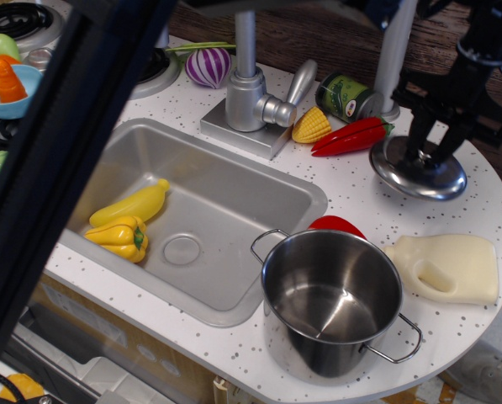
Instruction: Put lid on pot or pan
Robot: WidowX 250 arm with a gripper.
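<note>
The shiny round lid is at the back right of the white counter, slightly tilted and seemingly just off the surface. My black gripper comes down from above onto its middle and is shut on the lid's small knob, which the fingers hide. The deep steel pot stands open and empty at the front edge, nearer the camera and left of the lid. One wire loop handle faces the sink and the other faces the front right.
A cream jug lies right of the pot, in front of the lid, and a red object is behind the pot. A red chilli, corn, green can and faucet line the back. The sink holds yellow vegetables. A dark bar blocks the left.
</note>
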